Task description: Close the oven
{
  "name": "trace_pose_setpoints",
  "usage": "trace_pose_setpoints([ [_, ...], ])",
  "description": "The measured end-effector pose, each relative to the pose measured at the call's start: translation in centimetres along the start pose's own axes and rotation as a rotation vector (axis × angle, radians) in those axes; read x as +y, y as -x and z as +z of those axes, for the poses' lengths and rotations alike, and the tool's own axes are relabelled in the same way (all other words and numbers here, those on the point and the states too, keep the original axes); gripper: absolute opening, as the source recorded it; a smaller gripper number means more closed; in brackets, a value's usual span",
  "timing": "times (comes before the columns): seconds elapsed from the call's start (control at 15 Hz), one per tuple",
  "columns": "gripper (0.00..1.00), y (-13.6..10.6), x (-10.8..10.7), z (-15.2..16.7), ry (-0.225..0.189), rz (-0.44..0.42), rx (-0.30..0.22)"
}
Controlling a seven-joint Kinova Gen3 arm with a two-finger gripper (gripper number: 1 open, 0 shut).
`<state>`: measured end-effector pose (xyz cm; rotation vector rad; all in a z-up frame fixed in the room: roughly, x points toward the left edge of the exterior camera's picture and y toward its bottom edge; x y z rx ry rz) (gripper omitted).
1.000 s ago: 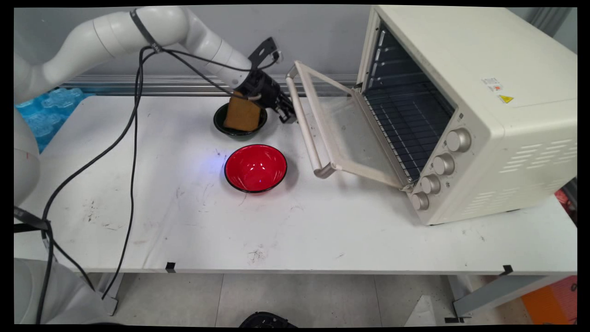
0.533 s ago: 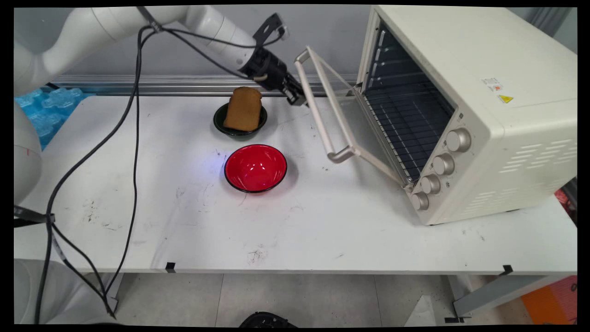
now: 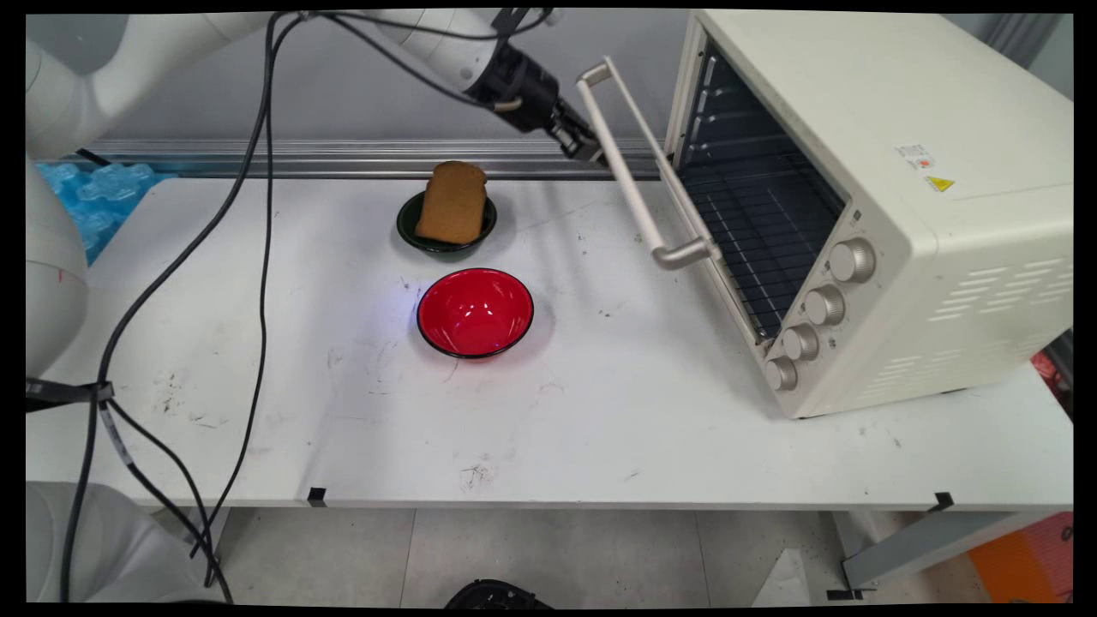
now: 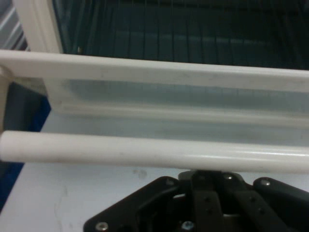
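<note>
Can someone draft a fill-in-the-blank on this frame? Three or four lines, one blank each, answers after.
1. The slice of bread stands in the ____ bowl.
2. The gripper is up against the oven door's ____.
3. The red bowl holds ____.
4. The oven has ____ knobs down its front.

Answers: black; handle; nothing; four

Hand (image 3: 585,149) fingertips hidden behind oven door handle (image 3: 638,184); oven (image 3: 900,214) right side cut off.
</note>
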<state>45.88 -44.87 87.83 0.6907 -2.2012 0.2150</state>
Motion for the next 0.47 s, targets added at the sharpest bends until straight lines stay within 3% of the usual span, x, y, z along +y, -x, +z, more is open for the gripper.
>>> trace_pose_setpoints([
  [0.47, 0.0, -3.8, 0.4, -0.7, 0.009, -0.005, 0.057],
])
